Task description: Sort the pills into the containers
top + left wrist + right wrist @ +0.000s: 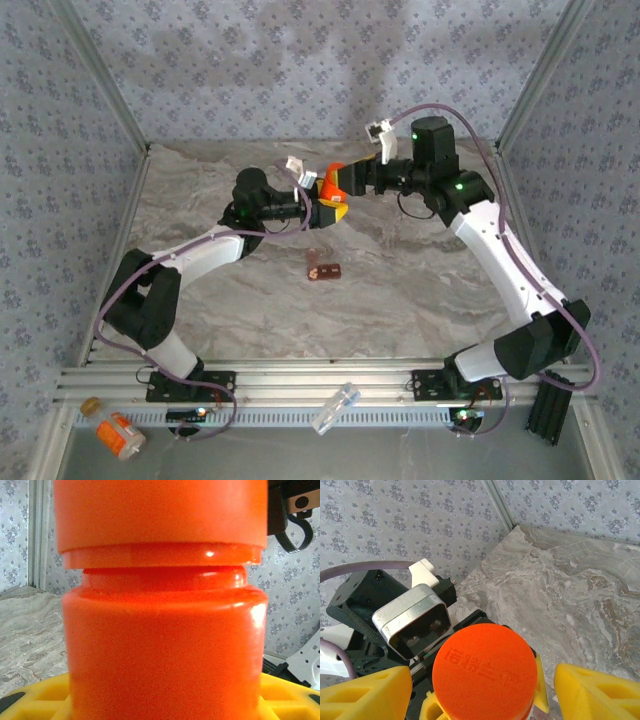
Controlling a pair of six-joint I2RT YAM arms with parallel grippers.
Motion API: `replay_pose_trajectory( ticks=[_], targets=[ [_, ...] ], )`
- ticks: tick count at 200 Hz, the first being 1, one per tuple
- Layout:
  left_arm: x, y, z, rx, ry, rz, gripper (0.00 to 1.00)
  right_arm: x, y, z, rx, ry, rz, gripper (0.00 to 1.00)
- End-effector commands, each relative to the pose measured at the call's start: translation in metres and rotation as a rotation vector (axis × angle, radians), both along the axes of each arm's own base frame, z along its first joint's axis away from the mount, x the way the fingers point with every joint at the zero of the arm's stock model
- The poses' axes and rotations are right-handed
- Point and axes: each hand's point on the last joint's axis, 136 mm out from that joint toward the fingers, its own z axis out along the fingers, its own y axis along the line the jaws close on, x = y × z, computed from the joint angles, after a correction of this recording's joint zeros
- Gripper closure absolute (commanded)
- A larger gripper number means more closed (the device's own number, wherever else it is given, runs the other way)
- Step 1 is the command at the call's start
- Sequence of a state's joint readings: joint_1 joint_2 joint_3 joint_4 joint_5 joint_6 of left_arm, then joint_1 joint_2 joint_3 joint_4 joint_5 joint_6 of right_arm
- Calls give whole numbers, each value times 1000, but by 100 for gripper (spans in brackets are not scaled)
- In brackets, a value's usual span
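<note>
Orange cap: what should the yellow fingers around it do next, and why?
Probably squeeze shut on the orange cap. The right fingers sit either side of it with gaps showing, while the left fingers hold the orange bottle.

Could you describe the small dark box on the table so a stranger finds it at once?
Start at the marble tabletop. Near its middle, in front of the raised orange bottle, lies a small box. It alone lies flat and dark red-brown; the bottle is bright and held aloft.
</note>
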State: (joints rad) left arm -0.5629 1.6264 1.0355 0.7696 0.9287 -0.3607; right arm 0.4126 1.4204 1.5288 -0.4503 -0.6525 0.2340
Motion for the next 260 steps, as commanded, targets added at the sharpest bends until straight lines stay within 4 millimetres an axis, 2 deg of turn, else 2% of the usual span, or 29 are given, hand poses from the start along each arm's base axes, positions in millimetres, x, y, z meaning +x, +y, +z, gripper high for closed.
replay_pose_trajectory(
  ticks=[1, 22, 52, 68, 137, 164, 196, 236, 260],
  targets=[
    [-3, -1, 15, -24, -44, -27, 100, -3, 5, 8, 6, -15, 32, 27],
    [-3, -1, 16, -24, -46, -26, 100, -3, 7, 6, 4, -8, 36, 36],
    [-2, -1, 15, -22, -46, -19, 100, -5, 9, 3, 1, 1, 42, 57],
    [0, -1, 16, -24, -49, -8, 100, -6, 11, 0, -5, 5, 37, 61],
    [15, 3, 22, -29, -75, 107, 100, 0, 26, -41, -82, 17, -144, 64],
    [20, 4, 22, -34, -81, 156, 100, 8, 32, -50, -61, 20, -232, 65],
    [26, 4, 17, -16, -69, 181, 100, 12, 43, -59, -79, 50, -255, 65],
    [34, 1, 10, 15, -50, 190, 100, 19, 47, -58, -82, 75, -265, 62],
    [40, -1, 7, 18, -46, 205, 100, 22, 46, -51, -79, 84, -273, 53]
  ],
)
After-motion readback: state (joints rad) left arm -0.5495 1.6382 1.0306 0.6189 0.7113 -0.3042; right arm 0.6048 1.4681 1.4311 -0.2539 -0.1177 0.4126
